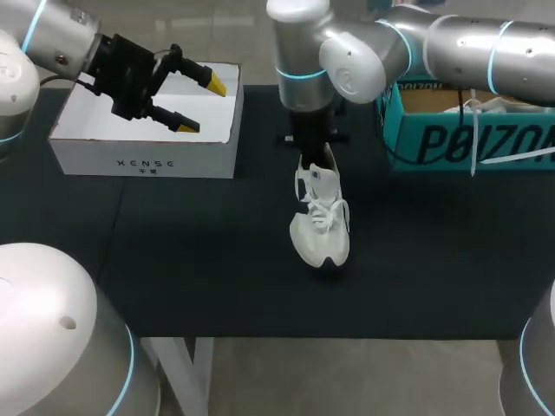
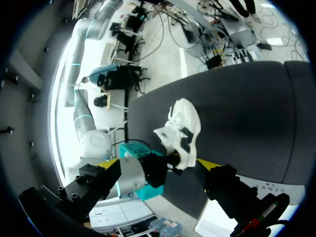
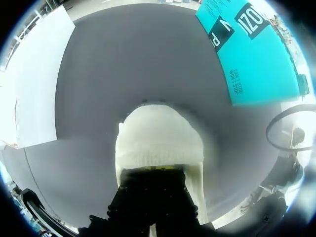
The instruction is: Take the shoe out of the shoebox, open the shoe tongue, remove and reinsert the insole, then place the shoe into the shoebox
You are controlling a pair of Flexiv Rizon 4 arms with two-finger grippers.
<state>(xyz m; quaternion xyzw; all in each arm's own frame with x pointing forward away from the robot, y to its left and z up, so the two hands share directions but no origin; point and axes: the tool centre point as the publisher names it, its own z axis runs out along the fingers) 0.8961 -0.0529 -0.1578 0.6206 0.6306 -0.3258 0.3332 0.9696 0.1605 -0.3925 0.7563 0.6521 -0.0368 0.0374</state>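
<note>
The shoe is out of the teal shoebox and sole-down, its toe at or just above the dark surface (I cannot tell whether it touches), with your right tool at its heel end. The right tool looks closed narrowly inside the shoe, at the insole. Its fingertips are mostly buried in the heel, so take that as a reading, not a certainty. Your left tool hovers wide open and empty over a white box, well apart from the shoe. The shoebox sits off to the right tool's far side.

The step in hand looks like working at the insole with the right tool.
- Keep the sole flat, so the toe does not catch and roll the shoe over.
- Keep the right tool at the insole.
- Bring the left tool in from the lace side and aim for the tongue's top edge, just ahead of the right tool.
- Narrow the left tool's opening first, or a finger will likely snag the loose laces.
</note>
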